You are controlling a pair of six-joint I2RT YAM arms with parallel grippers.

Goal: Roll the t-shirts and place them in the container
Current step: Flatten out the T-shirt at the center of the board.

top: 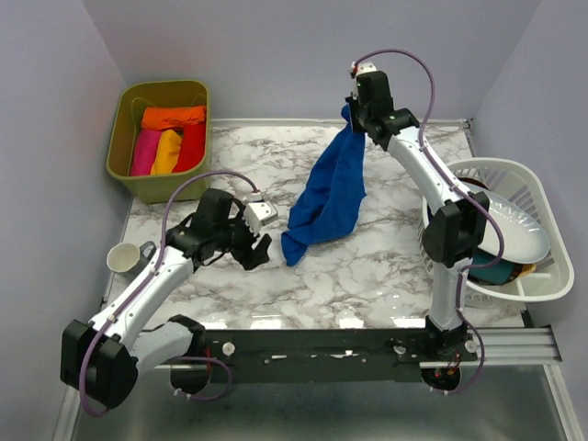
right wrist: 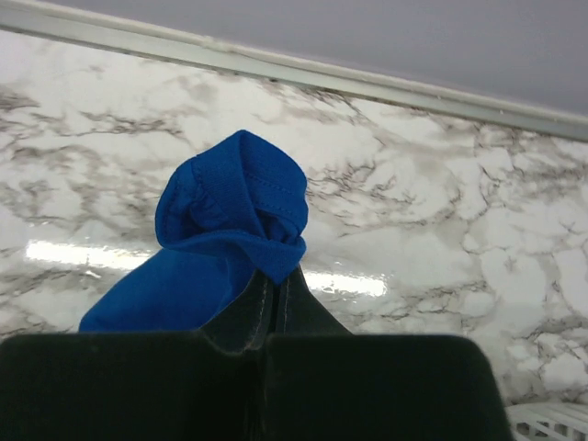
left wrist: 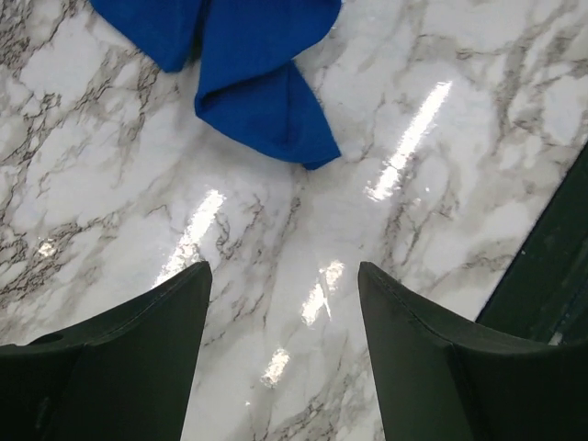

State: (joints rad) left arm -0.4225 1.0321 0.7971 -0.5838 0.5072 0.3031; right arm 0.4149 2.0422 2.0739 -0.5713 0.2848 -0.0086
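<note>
A royal blue t-shirt (top: 329, 195) hangs bunched from my right gripper (top: 352, 118), which is shut on its top edge at the back of the marble table (top: 386, 276); the shirt's lower end rests on the table. In the right wrist view a blue fold (right wrist: 234, 197) bulges out above my closed fingertips (right wrist: 280, 280). My left gripper (top: 260, 251) stands open just left of the shirt's lower corner (left wrist: 266, 115), nothing between its fingers (left wrist: 138, 340). Orange (top: 173, 117), pink (top: 145, 152), yellow (top: 167, 152) and red (top: 191, 147) t-shirts lie in the olive bin (top: 129, 110).
A white mug (top: 124, 261) sits at the table's left edge. A white basket (top: 514, 175) at the right holds a white plate (top: 514, 234) and a teal dish (top: 494, 273). A dark rail (top: 367, 344) runs along the near edge.
</note>
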